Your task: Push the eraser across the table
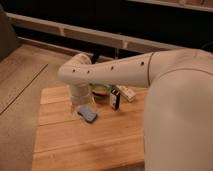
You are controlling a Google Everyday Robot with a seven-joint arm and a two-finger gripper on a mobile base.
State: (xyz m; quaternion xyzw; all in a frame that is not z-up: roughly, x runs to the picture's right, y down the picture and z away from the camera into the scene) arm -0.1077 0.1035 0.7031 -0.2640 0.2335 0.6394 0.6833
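Observation:
The eraser (88, 114) is a small blue block with a lighter top. It lies on the light-brown wooden table (90, 145), toward the far middle of the top. My white arm reaches in from the right and bends down at the wrist. The gripper (79, 104) hangs just to the left of the eraser and slightly behind it, well above the table. Whether it touches the eraser I cannot tell; the wrist hides most of the gripper.
Behind the eraser stand a green and red bowl (101, 91), a small black and white box (115, 98) and a pale small object (126, 93). My arm's large white body (175, 115) covers the table's right side. The floor lies left of the table.

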